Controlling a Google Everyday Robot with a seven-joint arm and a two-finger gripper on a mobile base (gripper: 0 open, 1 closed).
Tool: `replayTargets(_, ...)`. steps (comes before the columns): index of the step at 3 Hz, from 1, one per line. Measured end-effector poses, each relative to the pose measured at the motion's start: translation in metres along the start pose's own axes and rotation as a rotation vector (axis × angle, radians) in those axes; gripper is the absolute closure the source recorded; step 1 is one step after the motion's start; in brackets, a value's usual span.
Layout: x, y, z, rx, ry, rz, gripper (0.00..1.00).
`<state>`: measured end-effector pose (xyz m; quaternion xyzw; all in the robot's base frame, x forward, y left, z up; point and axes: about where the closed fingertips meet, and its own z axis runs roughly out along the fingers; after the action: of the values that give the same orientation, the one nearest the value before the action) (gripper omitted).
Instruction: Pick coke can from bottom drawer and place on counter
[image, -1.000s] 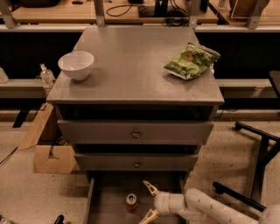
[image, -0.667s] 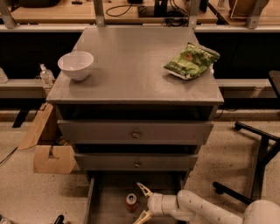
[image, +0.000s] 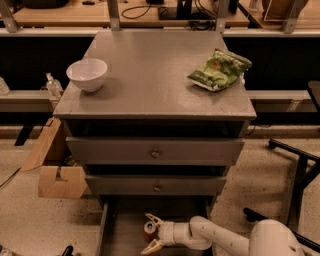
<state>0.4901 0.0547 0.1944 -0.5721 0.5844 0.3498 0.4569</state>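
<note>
Coke can (image: 149, 230) upright in bottom drawer (image: 122, 236), between wide-spread jaws

Red coke can (image: 149, 228), grey bottom drawer (image: 121, 236), grey counter (image: 150, 75), white bowl (image: 87, 74), green bag (image: 218, 69), white hand (image: 151, 232) in that drawer.

single view, no second cam to overlap with; sits in front of the cabinet, raised, pitched down and facing the far side; mid-range, whole cabinet in frame; desk (image: 150, 80) seen from above in upper middle, far edge meeting the wooden bench (image: 60, 15) at frame top; drawer fronts face the lens mid-frame; bottom drawer (image: 125, 231) nearest, cropped by lower edge; arm enters lower right, close to lens; end effector (image: 148, 235) low centre in that drawer, fingers spread either side of coke can (image: 149, 228); floor visible left and right
</note>
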Motion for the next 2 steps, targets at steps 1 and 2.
replayTargets(1, 0.0122, 0.0007, 0.0185, -0.022, 0.013, 0.014, 0.4)
replayTargets(2, 0.0086, 0.0021, 0.022, -0.02, 0.035, 0.038, 0.62)
